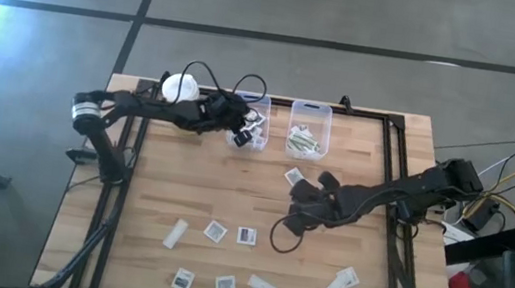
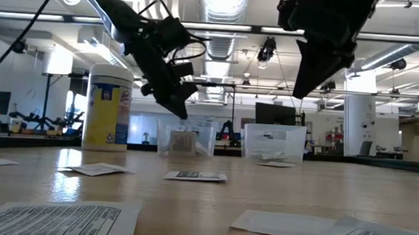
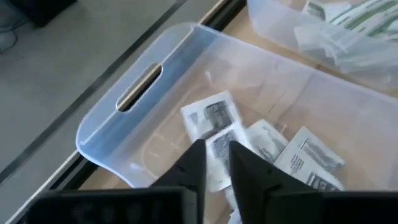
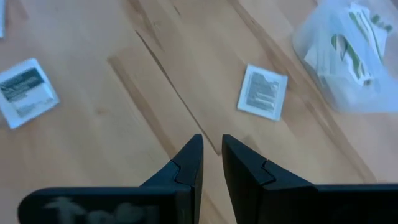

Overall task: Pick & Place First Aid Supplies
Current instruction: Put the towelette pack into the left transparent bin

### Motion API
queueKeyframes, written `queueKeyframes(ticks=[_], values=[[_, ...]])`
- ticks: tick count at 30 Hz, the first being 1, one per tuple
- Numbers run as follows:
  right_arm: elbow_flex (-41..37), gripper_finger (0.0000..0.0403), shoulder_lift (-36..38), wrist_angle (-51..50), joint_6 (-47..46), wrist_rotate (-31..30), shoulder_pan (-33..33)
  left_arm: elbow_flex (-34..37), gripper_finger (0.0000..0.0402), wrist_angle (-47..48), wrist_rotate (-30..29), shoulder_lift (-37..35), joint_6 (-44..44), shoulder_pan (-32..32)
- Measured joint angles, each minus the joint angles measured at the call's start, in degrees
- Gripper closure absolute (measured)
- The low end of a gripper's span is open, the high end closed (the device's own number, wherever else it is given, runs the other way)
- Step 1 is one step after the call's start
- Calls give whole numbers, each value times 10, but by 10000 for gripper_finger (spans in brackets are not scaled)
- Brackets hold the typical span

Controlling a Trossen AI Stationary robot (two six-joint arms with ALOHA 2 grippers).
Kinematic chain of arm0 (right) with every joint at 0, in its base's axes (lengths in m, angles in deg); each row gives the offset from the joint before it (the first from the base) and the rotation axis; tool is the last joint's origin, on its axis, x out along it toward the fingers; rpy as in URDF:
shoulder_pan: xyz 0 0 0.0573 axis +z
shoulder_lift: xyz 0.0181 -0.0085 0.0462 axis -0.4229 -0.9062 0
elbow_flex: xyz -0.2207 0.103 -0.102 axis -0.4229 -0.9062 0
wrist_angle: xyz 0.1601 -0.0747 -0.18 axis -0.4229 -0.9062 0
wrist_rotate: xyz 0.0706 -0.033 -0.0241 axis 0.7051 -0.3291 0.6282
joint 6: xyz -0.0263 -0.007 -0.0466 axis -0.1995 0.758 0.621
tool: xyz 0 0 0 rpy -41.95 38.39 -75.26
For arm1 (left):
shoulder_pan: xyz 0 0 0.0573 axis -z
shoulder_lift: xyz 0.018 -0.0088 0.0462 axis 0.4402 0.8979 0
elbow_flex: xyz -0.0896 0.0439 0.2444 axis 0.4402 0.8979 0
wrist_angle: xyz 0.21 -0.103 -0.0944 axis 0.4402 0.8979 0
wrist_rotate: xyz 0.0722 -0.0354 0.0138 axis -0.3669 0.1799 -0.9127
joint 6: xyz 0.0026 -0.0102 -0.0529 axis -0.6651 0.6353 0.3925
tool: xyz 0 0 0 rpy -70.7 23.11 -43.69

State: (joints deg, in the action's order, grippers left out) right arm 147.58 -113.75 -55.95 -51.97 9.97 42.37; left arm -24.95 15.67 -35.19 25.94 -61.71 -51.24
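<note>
Several small white packets (image 1: 223, 283) lie flat on the near half of the wooden table, and one square packet (image 1: 293, 176) lies near the right bin. The left clear bin (image 1: 248, 129) holds square printed packets (image 3: 211, 118). The right clear bin (image 1: 307, 134) holds greenish strips (image 4: 348, 50). My left gripper (image 3: 216, 163) hovers over the left bin's inside, its fingers a narrow gap apart and nothing between them. My right gripper (image 4: 211, 149) hangs above bare wood at mid-table, narrowly open and empty, a short way from the square packet (image 4: 262, 92).
A yellow container with a white lid (image 1: 181, 86) stands at the far left, beside the left arm. Black rails (image 1: 388, 183) run along the table's edges. In the low view both grippers (image 2: 175, 101) (image 2: 304, 87) hang well above the tabletop.
</note>
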Motion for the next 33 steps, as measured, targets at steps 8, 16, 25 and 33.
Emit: queueKeyframes(ticks=[8, 16, 25, 33], values=[[-24, 346, 0, 3, -28, 1, 0, -1, 264, 27, 2, -49, -1, 2], [-32, 346, 0, 36, -23, 1, -4, -1, 247, 131, 23, -151, -6, 27], [-11, 324, 0, 34, -31, 15, -13, 18, 250, 275, 48, -238, -4, 158], [-13, 272, 0, -18, -98, 123, -12, 75, 250, 275, 47, -293, 74, 300]])
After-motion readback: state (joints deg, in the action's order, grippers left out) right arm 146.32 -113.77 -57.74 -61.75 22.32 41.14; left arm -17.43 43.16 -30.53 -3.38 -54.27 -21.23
